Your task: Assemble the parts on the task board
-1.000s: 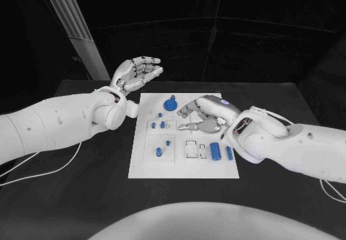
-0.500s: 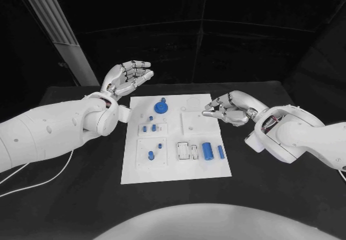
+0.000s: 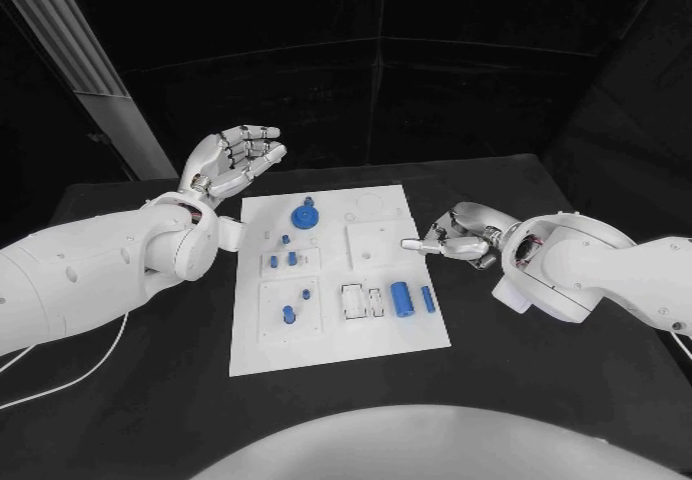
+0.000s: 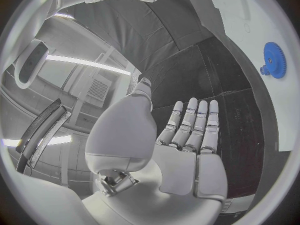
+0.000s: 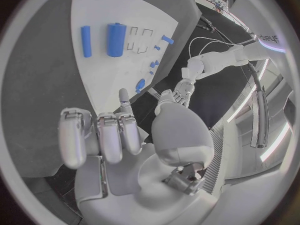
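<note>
The right hand [image 3: 459, 238] had pulled back off the white board [image 3: 335, 330]. A moment before, it was over the middle of the board. Now it sat just past the board's right edge, over the black table [image 3: 548, 380]. Its fingers were curled in and I could see nothing in them. That looks like it had let go of a spot on the board and was between jobs.

The left hand [image 3: 228, 158] had stayed up in the air, past the board's far left corner. It was open, fingers apart, and held nothing.

The board lay flat in the middle of the table. A round blue gear [image 3: 303, 215] sat near its far edge. Small blue pegs [image 3: 281, 260] stood in a square on the left side, with more of them in the square nearer the robot. Two blue rods [image 3: 411, 298], one fat and one thin, lay side by side near the right edge, beside some empty slots [image 3: 362, 301]. So I think there was still work left to do.
</note>
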You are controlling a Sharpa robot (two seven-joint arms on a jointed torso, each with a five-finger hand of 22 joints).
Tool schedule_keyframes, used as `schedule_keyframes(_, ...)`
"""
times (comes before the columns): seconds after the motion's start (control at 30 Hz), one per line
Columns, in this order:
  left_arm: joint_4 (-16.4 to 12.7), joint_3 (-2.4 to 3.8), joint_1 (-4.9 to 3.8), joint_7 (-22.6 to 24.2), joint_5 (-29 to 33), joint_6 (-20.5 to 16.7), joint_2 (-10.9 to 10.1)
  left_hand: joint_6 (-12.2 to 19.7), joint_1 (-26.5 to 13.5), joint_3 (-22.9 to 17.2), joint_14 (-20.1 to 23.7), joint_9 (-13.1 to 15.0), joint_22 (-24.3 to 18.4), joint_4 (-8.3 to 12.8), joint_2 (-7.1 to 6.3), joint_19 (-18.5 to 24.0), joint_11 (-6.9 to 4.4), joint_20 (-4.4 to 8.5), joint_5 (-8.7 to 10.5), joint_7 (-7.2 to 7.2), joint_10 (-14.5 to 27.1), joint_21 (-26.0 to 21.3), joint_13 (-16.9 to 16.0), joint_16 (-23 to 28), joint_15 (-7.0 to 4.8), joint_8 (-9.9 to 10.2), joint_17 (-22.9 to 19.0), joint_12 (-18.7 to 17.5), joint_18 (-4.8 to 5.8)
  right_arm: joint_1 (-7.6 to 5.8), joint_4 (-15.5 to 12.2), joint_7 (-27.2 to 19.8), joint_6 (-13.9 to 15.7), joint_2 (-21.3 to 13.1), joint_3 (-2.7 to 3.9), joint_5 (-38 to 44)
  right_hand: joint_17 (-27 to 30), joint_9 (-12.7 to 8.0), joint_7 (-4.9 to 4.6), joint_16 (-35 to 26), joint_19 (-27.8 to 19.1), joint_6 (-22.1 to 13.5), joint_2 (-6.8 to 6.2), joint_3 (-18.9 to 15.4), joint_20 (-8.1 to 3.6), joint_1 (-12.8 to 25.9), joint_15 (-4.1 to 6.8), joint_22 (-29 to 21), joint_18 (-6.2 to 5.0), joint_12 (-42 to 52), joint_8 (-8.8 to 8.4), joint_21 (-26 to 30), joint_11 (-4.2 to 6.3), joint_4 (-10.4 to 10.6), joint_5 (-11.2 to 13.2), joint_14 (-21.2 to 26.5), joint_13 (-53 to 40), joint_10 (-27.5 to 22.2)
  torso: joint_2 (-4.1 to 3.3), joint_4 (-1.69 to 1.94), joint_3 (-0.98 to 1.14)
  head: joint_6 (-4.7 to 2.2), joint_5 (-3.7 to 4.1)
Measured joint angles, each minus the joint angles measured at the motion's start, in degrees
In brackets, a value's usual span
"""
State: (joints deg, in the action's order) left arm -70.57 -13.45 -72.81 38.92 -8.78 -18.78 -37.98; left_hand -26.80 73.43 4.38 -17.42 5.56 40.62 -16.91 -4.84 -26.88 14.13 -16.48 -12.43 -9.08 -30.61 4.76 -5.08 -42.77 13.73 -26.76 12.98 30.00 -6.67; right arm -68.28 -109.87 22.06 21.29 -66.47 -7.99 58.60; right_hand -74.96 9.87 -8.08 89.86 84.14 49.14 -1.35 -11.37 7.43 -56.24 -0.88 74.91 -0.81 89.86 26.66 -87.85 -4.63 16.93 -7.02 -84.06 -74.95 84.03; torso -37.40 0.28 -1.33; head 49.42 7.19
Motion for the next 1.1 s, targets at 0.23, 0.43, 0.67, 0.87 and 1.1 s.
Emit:
schedule_keyframes(0.23, 0.08, 0.0, 0.16, 0.0, 0.0, 0.09, 0.1, 0.0, -0.19, 0.0, 0.0, 0.0, -0.04, 0.0, 0.2, 0.0, 0.21, 0.0, 0.0, 0.0, 0.2, 0.0, -0.01, 0.0, 0.0, 0.0, -0.06, 0.0, 0.01, 0.38, -0.29, 6.0, -3.22, 0.47, -0.22, 4.39, 0.0, 2.64, 0.8, 0.0, -0.18, 1.11, -3.7, 4.3, -1.42, -3.95, 1.1, 0.0, -0.02, 0.0, 3.87, -1.97, 0.69, -0.43, -10.34, 0.12, 0.01, -0.1, -0.02, -0.03, 0.01, 0.29, 0.31)
schedule_keyframes(0.43, 0.12, 0.0, 0.27, 0.0, 0.0, 0.2, 0.08, 0.0, -0.19, 0.0, 0.0, 0.01, -0.04, 0.0, 0.19, 0.0, 0.2, 0.0, 0.0, 0.0, 0.2, 0.0, 0.05, 0.0, 0.0, 0.0, -0.09, 0.21, 0.01, 0.98, 0.0, 10.01, -6.43, 2.41, -0.27, 8.37, 0.01, 4.27, 1.11, 0.0, -0.19, 0.27, -5.23, 5.05, -1.42, -6.32, 1.11, 0.0, -0.03, 0.0, 5.08, -1.97, 0.96, -0.18, -13.77, 0.12, 0.01, 0.0, -0.01, -0.1, 0.08, 0.46, 0.27)
schedule_keyframes(0.67, 0.05, 0.0, 0.33, 0.0, 0.0, 0.28, -0.11, 0.21, 0.05, 0.0, 0.0, -0.05, -0.03, 0.0, 0.44, 0.0, 0.2, 0.0, 0.0, 0.2, 0.2, 0.0, 0.04, 0.0, 0.0, -0.21, -0.17, 0.21, 0.0, 2.07, 0.69, 12.48, -9.24, 4.74, -0.31, 10.63, 0.01, 4.93, 0.61, 0.0, -0.19, -1.42, -5.56, 5.66, -1.42, -6.65, 1.1, 0.0, -0.03, 0.0, 5.08, -1.97, 0.96, -0.2, -13.78, 0.12, 0.01, 0.0, 0.0, 0.0, 0.09, 0.56, 0.04)
schedule_keyframes(0.87, -0.04, 0.0, 0.34, 0.0, 0.0, 0.31, -0.16, 0.2, 0.05, 0.0, 0.0, -0.04, -0.08, 0.0, 0.44, 0.0, 0.2, 0.0, 0.0, 0.2, 0.2, 0.0, 0.04, 0.0, 0.0, -0.21, -0.17, 0.21, 0.0, 2.39, 1.27, 13.79, -11.0, 6.51, -0.31, 11.51, 0.02, 5.44, 0.27, 0.0, -0.19, -2.72, -5.47, 6.57, -1.42, -7.34, 1.1, 0.0, -0.04, 0.0, 5.27, -1.97, 0.96, -0.24, -13.3, 0.12, 0.01, 0.0, 0.0, 0.09, 0.08, 0.58, -0.17)
schedule_keyframes(1.1, -0.1, 0.0, 0.36, 0.0, 0.0, 0.32, -0.28, 0.33, 0.05, 0.0, 0.0, -0.04, -0.07, 0.0, 0.43, 0.0, 0.2, 0.0, 0.0, 0.08, 0.2, 0.0, 0.11, -0.28, 0.0, -0.2, -0.26, 0.21, 0.01, 2.77, 2.58, 15.44, -13.11, 8.22, -0.29, 12.08, 0.02, 5.72, -0.13, 0.0, -0.19, -3.51, -4.51, 7.24, -1.42, -8.31, 1.06, 0.0, -0.04, 0.0, 5.27, -1.98, 0.96, -0.36, -12.32, 0.09, 0.01, 0.0, 0.01, 0.13, 0.05, 0.59, -0.32)
